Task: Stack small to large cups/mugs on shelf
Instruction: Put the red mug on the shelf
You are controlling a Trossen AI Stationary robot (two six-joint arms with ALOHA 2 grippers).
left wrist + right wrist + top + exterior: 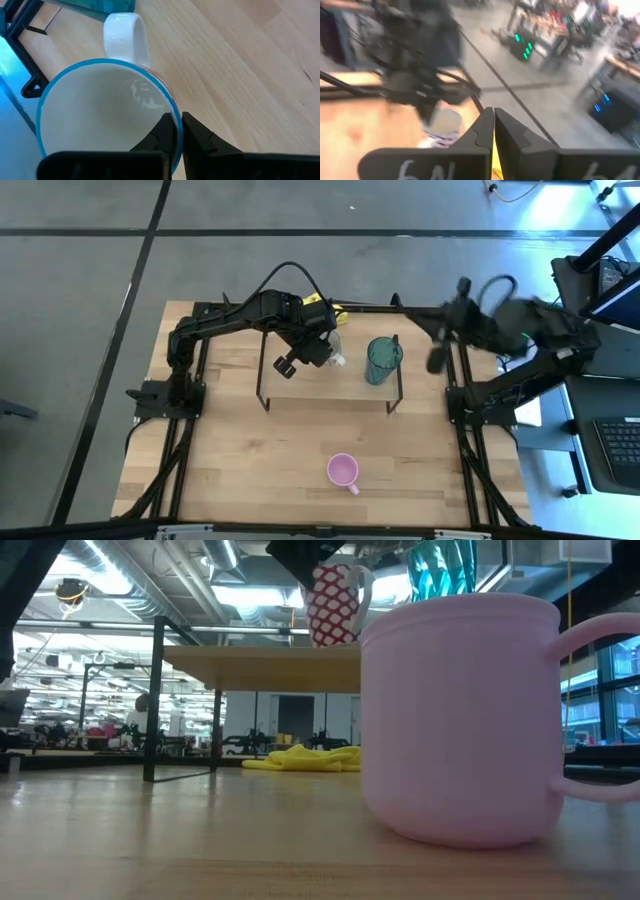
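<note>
1. Nearest me in the low view, the pink mug (460,715) stands upright on the pale wood tabletop (250,460), its handle sticking out to one side. From above I see it alone near the front edge, well apart from everything else.
2. Behind it, I see the shelf (330,385), a light board on thin dark wire legs, in the middle of the table toward the back.
3. On the shelf, my left gripper (177,132) is clamped on the rim of the white mug (100,115), one finger inside and one outside. That mug has a blue rim, a white handle and a red-and-white pattern on its outside. I cannot tell whether it rests on the board or hangs just above it.
4. The teal cup (382,360) stands upright on the shelf's right part, near the white mug but not touching it.
5. My right gripper (493,130) is off the shelf, up over the table's back right corner, fingers pressed together on nothing.
6. On the tabletop beyond the shelf lies a crumpled yellow cloth (300,758).
7. Farthest off, I see a grey floor around the table, a big hall with ceiling lights (240,595) and benches, and a desk with a keyboard (615,442) to the right.
</note>
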